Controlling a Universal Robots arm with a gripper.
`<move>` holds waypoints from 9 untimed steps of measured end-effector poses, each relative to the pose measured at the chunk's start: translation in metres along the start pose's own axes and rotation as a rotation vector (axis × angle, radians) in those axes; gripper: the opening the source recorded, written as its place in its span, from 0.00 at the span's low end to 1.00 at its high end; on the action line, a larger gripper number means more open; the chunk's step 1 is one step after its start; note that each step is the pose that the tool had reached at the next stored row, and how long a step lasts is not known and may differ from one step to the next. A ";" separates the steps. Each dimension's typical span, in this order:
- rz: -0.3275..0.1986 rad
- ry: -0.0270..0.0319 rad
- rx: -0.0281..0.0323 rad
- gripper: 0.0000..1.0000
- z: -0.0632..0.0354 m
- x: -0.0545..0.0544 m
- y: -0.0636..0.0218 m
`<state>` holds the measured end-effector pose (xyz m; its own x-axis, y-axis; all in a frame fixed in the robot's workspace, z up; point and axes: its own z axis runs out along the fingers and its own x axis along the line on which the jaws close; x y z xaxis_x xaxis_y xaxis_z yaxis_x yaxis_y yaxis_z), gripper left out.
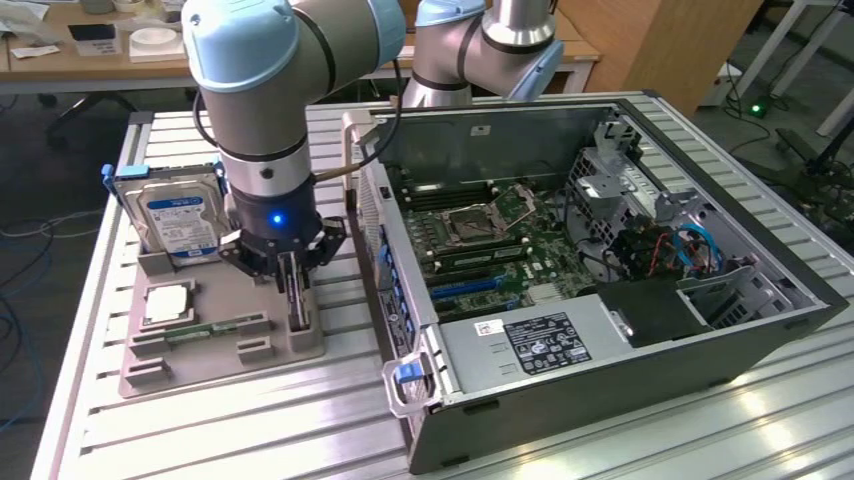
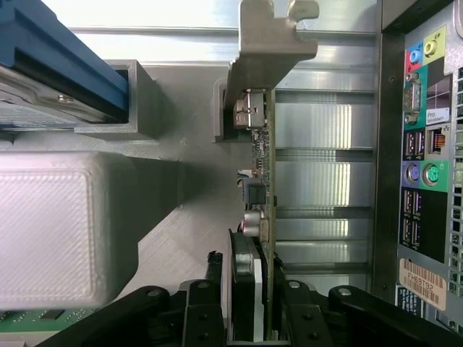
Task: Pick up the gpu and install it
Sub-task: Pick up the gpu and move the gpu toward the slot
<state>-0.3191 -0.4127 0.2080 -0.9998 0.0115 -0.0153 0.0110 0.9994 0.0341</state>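
In the exterior view, my gripper points straight down into the grey parts tray at the exterior view's left. The gpu stands on edge there, its long axis running from under me toward the upper frame, beside the open computer case. The tray also holds a hard drive, a CPU and a memory stick.

In the wrist view, my gripper looks clamped on both faces of the gpu, with its bracket at the far end.

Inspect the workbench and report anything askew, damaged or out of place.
Nothing stands out. The gpu stands on edge in its slot of the grey holder, with the fingers closed on it; the hard drive sits upright in its own slot.
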 end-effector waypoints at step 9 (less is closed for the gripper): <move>0.000 0.0000 0.0000 0.28 0.0000 0.000 0.0000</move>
<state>-0.3191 -0.4127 0.2080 -0.9998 0.0115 -0.0152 0.0110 0.9994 0.0341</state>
